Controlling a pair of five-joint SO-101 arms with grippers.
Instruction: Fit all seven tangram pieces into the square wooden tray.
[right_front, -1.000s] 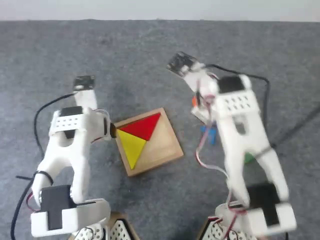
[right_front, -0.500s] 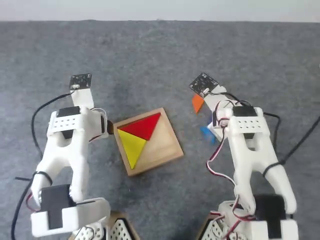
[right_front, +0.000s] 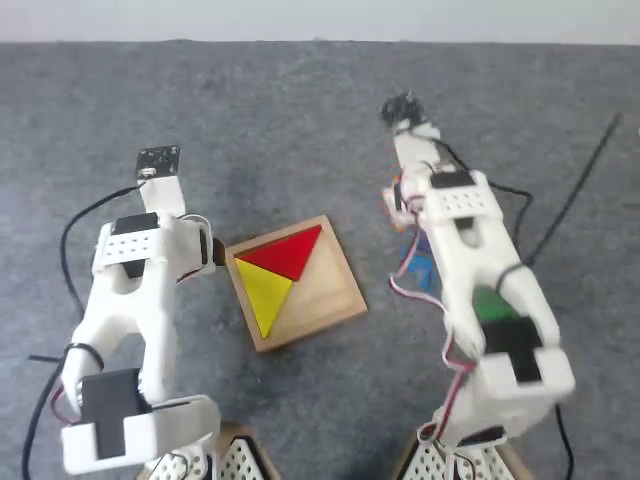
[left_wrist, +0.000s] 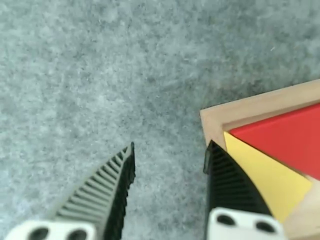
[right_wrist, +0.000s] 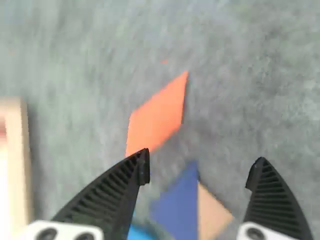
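Note:
The square wooden tray (right_front: 335, 290) lies between the arms and holds a red triangle (right_front: 288, 252) and a yellow triangle (right_front: 263, 292). My left gripper (left_wrist: 171, 150) is open at the tray's left corner (left_wrist: 212, 117), one fingertip (left_wrist: 214, 155) over the yellow triangle's (left_wrist: 270, 175) edge, close to the red one (left_wrist: 280, 135). My right gripper (right_wrist: 201, 160) is open above loose pieces on the mat: an orange parallelogram (right_wrist: 157, 115), a dark blue piece (right_wrist: 177, 202) and a tan piece (right_wrist: 212, 212). The right arm (right_front: 460, 230) covers most of them; a blue piece (right_front: 420, 265) and a green one (right_front: 490, 302) peek out.
Grey felt mat (right_front: 300, 120) covers the table, with open room behind the tray and between the arms. The tray's right half is bare wood. A tray edge (right_wrist: 12, 150) shows beside the loose pieces. Cables trail from both arms.
The right arm has swung and stretched farther from its base over the loose pieces, its wrist now nearer the table's back. The left arm and tray have hardly moved.

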